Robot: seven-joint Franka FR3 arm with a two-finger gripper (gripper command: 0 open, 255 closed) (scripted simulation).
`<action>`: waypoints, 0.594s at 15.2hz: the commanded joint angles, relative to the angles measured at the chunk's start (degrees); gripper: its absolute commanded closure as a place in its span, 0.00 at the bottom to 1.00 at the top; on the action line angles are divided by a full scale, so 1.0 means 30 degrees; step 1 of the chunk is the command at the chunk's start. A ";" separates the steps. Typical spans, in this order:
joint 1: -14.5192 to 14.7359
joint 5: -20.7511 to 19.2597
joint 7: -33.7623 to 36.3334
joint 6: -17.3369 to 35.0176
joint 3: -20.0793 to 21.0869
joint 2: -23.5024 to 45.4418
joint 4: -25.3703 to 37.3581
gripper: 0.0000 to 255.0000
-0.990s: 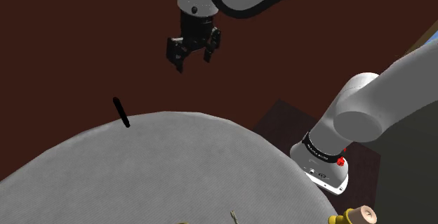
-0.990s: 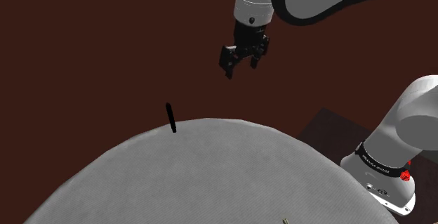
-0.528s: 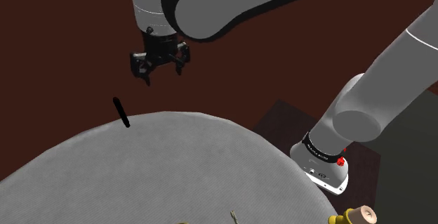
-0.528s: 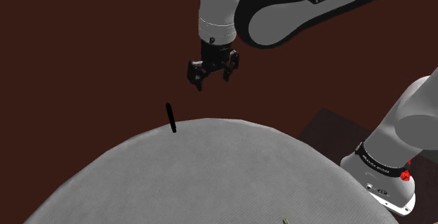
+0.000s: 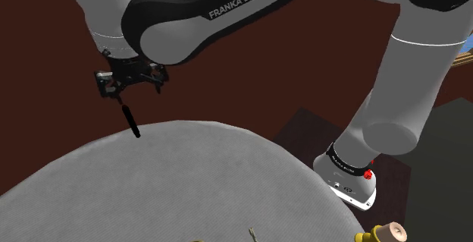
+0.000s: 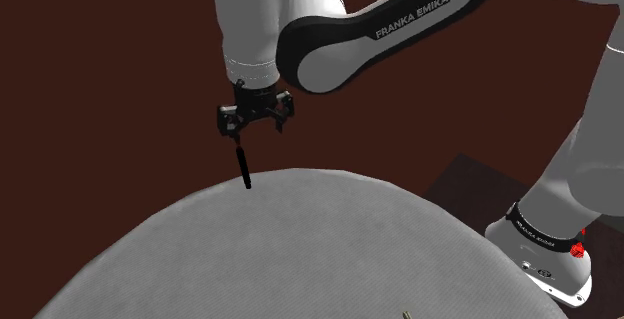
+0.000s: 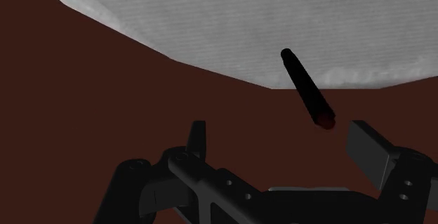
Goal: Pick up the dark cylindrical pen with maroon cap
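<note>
The dark pen (image 5: pixel 133 124) stands upright at the far edge of the round grey table (image 5: pixel 189 187). In the second exterior view the pen (image 6: pixel 242 167) stands just below my gripper (image 6: pixel 256 130). In the wrist view the pen (image 7: pixel 306 89) runs from the table's edge towards my fingers, its maroon end (image 7: pixel 324 122) nearest them. My gripper (image 5: pixel 129 90) hovers open just above the pen's upper end, and its fingers (image 7: pixel 198 140) stand wide apart with nothing between them.
The dark red-brown floor (image 5: pixel 61 66) surrounds the table. The arm's base (image 5: pixel 350 178) stands off the table at the shoulder view's lower right, on a darker patch. Small tan and yellow objects (image 5: pixel 383 234) lie near that view's bottom edge.
My gripper has swung towards the shoulder view's left and come down, from well to the side of the pen to just above its upper end. The pen has not moved.
</note>
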 commanded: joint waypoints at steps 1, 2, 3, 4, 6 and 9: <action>0.1023 -0.1320 0.1258 -0.0386 -0.0261 0.1819 0.1795 0.00; 0.1543 -0.1837 0.1685 -0.0637 -0.0455 0.2665 0.2758 0.00; 0.1907 -0.2136 0.1926 -0.0807 -0.0612 0.3207 0.3406 0.00; 0.1930 -0.2202 0.2002 -0.0599 -0.0673 0.3275 0.3252 0.00; 0.1953 -0.2363 0.2168 -0.0196 -0.0759 0.3430 0.2962 0.00; 0.1995 -0.2629 0.2428 0.0392 -0.0892 0.3693 0.2565 0.00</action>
